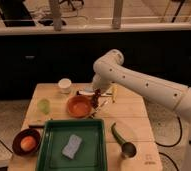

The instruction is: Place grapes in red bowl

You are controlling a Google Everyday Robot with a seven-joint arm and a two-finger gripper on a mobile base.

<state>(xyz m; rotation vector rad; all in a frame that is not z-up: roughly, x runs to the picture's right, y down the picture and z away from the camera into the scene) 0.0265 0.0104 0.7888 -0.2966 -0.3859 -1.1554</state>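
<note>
**Grapes at the end effector, just right of the red bowl**

Camera view. A wooden bench (139, 125) carries the work. The white arm (139, 82) reaches in from the right and bends down over the far middle of the bench. Its end effector (96, 94) points downward, just right of the red bowl (79, 106).

The end effector is closed. The grapes (95, 100), a small dark reddish bunch, sit directly at its tip, so the grip appears to be on them. Whether the bunch hangs clear of the bench or touches it cannot be told.

The grapes lie beside the bowl's right rim, not yet over its hollow. The bowl looks empty and open-topped, which suits a drop from above. The downward pose probably serves that purpose, since a short shift left would bring the bunch over the bowl.

Other things stand apart from this spot:
- A white cup (65, 85) stands far left of the bowl.
- A pale green cup (43, 105) stands left of the bowl.
- A green tray (71, 122) sits on the near side and holds a sponge (72, 146).
- A dark bowl (19, 136) at the near left holds an orange (28, 143).
- A green vegetable (117, 133) and a metal cup (128, 149) lie at the near right.

None of these stands between the grapes and the red bowl.
</note>
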